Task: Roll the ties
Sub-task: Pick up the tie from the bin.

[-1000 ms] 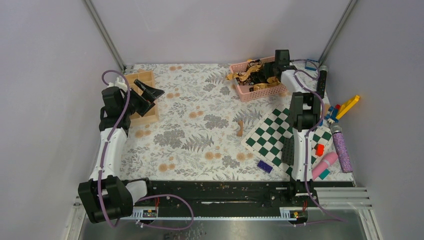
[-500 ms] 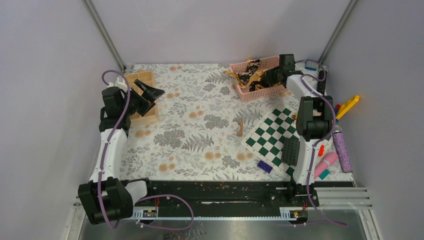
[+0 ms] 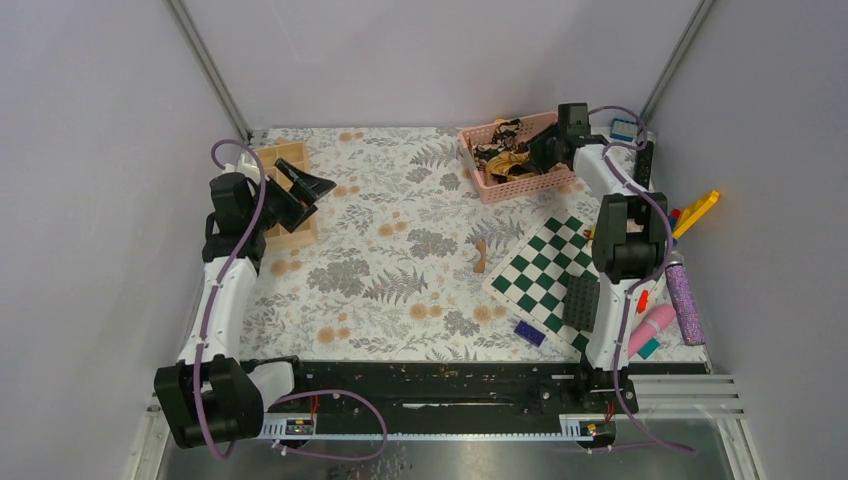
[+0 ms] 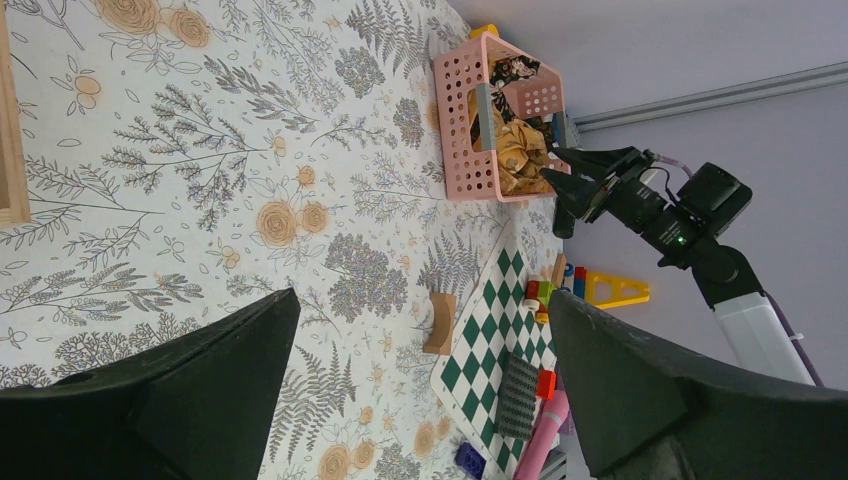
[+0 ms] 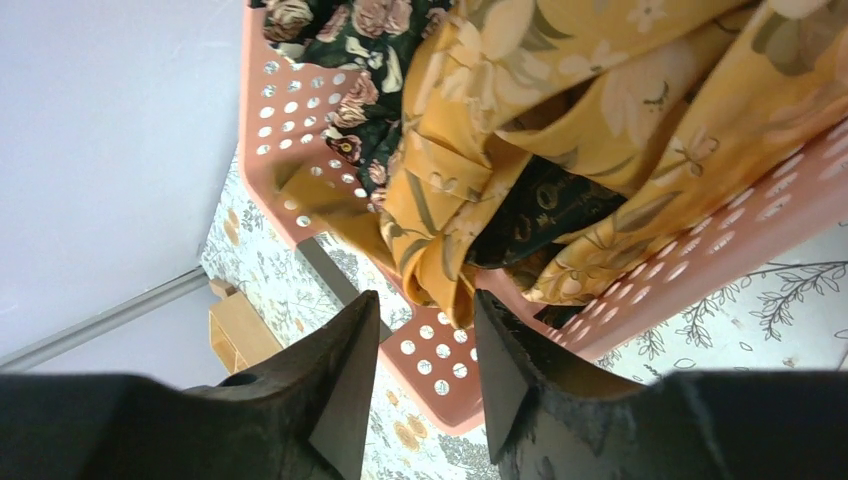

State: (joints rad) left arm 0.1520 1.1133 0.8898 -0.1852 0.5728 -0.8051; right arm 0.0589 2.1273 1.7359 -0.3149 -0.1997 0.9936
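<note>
Ties (image 5: 560, 150): tangled heap inside pink basket (image 5: 430, 385), far side of counter (image 3: 400, 290).
Right end effector (image 5: 426, 297): narrowly parted at basket rim, holding nothing.
Left end effector (image 4: 422, 298): wide open, empty.
Risk: snagging several tangled ties, tipping basket.

On the tabletop (image 3: 400, 235), the ties (image 3: 503, 160) lie heaped together in a basket (image 3: 520, 186) at the far right, close to the back wall. A tray (image 3: 290, 236) sits opposite, at the far left edge. In front of the basket, set at an angle, lies a checkered board (image 3: 545, 270), with a studded plate (image 3: 581, 300) resting on its near right part. A small curved piece (image 3: 481, 254) stands just left of the board (apart from it), and a small block (image 3: 529, 333) lies off its near corner.
</note>
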